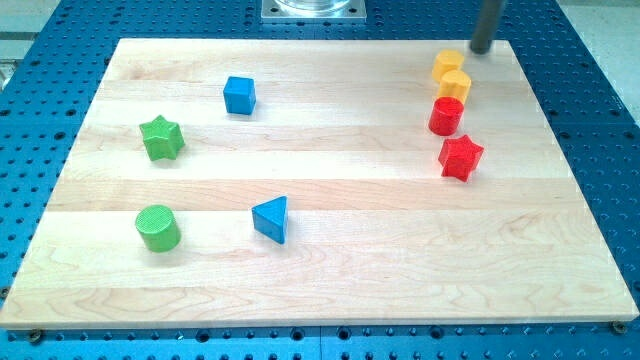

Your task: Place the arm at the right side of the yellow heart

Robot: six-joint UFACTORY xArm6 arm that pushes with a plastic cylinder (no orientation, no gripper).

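Two yellow blocks touch each other at the view's top right. The upper one (448,64) looks six-sided. The lower one (455,85) looks like the yellow heart, though its shape is hard to make out. My tip (481,50) is at the board's top edge, just up and to the right of the upper yellow block, with a small gap. It is above and to the right of the yellow heart, not touching it.
A red cylinder (446,115) sits right below the yellow heart, with a red star (460,157) below that. A blue cube (239,95), green star (161,138), green cylinder (158,227) and blue triangle (271,218) lie on the left half of the wooden board (340,270).
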